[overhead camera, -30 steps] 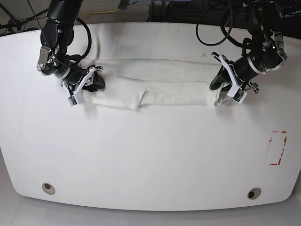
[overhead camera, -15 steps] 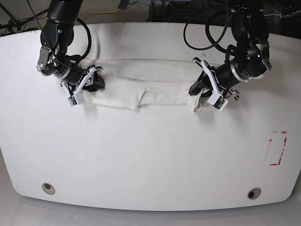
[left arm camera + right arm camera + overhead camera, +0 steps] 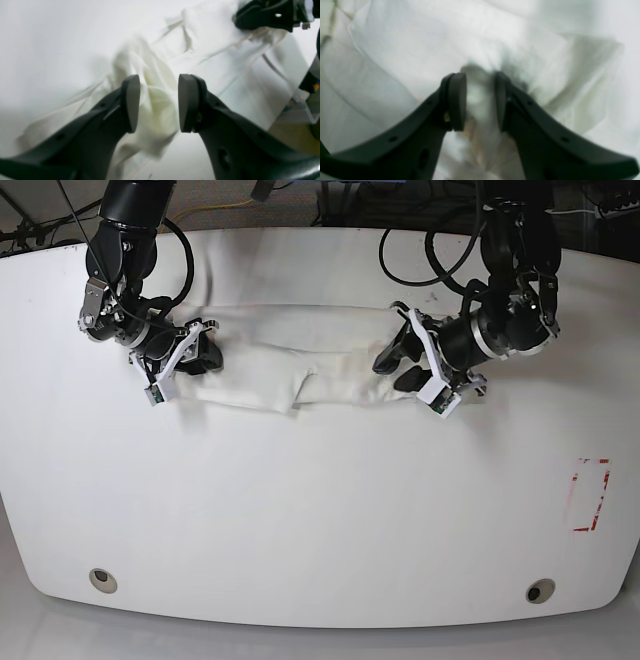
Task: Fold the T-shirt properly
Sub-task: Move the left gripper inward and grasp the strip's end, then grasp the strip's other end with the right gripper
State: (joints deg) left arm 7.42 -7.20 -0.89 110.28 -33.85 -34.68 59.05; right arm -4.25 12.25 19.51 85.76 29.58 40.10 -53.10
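Note:
The white T-shirt (image 3: 300, 350) lies as a long folded strip across the far half of the table, print hidden. My right gripper (image 3: 200, 358) holds its left end; in the right wrist view this gripper (image 3: 480, 100) is shut on a bunch of the shirt's cloth (image 3: 420, 37). My left gripper (image 3: 393, 370) sits at the strip's right end, which is crumpled over onto itself. In the left wrist view this gripper (image 3: 158, 102) is open, its pads well apart over rumpled cloth (image 3: 212, 50).
The white table (image 3: 320, 510) has a red-outlined rectangle (image 3: 590, 495) near its right edge. Two round holes (image 3: 102, 580) (image 3: 540, 591) sit near the front edge. Black cables (image 3: 440, 250) hang behind the left arm.
My left gripper has travelled left along the strip, dragging the shirt's right end inward, and its jaws have parted. The right gripper has stayed put.

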